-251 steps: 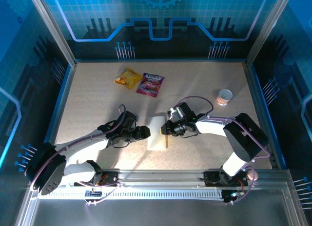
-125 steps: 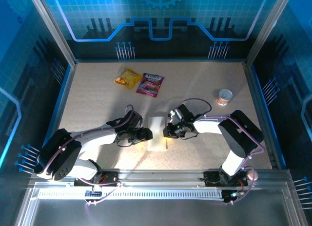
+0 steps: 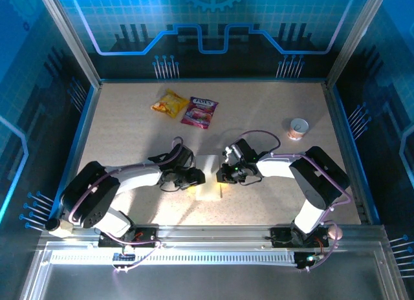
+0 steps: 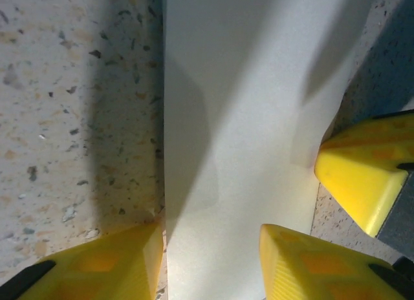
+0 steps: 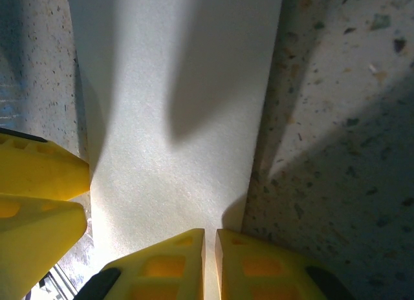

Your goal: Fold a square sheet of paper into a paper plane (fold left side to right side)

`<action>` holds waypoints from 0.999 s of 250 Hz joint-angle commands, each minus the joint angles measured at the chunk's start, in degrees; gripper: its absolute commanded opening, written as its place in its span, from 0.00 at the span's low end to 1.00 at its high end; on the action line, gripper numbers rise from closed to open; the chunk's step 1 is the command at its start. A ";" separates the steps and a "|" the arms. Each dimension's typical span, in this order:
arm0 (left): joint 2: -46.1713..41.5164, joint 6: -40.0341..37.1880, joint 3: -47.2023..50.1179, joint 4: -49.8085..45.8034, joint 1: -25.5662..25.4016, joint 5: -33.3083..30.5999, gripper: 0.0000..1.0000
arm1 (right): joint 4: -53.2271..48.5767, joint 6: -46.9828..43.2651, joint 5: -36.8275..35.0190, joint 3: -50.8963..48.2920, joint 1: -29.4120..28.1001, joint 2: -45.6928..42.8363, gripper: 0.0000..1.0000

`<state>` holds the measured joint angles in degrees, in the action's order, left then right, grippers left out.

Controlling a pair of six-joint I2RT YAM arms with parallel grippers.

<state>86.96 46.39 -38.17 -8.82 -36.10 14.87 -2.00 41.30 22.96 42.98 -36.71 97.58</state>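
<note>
The table (image 3: 129,132) holds the paper (image 3: 208,185), a narrow white strip lying flat near the front, between the arms. The left gripper (image 3: 199,178) straddles its left edge with jaws partly apart. The right gripper (image 3: 222,176) rests on its right edge, jaws almost closed.

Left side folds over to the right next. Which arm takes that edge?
Left. The left gripper straddles, jaws open, the left edge of the square sheet of paper; the right gripper is shut at its right edge.
</note>
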 commanded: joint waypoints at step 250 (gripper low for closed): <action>-4.56 1.20 3.78 6.40 0.33 2.76 0.33 | -3.54 -0.96 -2.16 -1.35 -0.95 1.55 0.15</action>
<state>82.43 47.92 -34.65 -2.98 -35.79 15.57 -2.00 41.30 22.94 42.98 -36.71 97.58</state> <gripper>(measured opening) 0.342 0.153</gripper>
